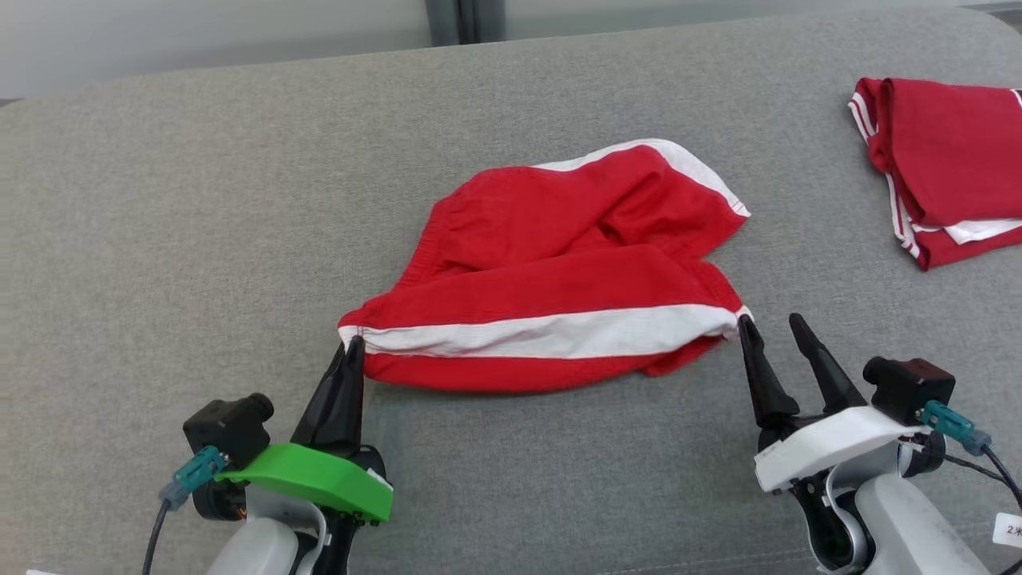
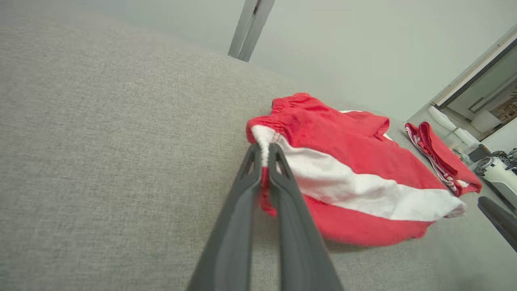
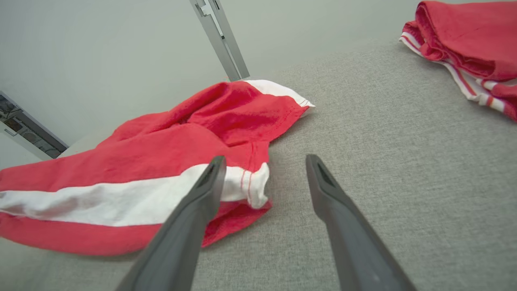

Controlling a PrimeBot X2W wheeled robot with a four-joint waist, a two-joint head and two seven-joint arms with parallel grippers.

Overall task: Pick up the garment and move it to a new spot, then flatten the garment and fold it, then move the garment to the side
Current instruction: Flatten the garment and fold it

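Item: red garment point(image 1: 551, 271), white-striped, rumpled at frame centre on grey cushion point(image 1: 160, 200). Left gripper point(image 1: 353, 345) pinches its lower-left corner; right gripper point(image 1: 770, 319) spread at lower-right corner, ungripped. Advice: straddle that hem fully before closing, then draw corners apart evenly.

The head camera looks steeply down onto the grey fabric surface point(image 1: 160, 200). Both wrist cameras sit low, close to it, looking along their fingers point(image 2: 242, 226) toward the wall point(image 2: 343, 40). All three views share the red-and-white shorts point(image 1: 551, 271).
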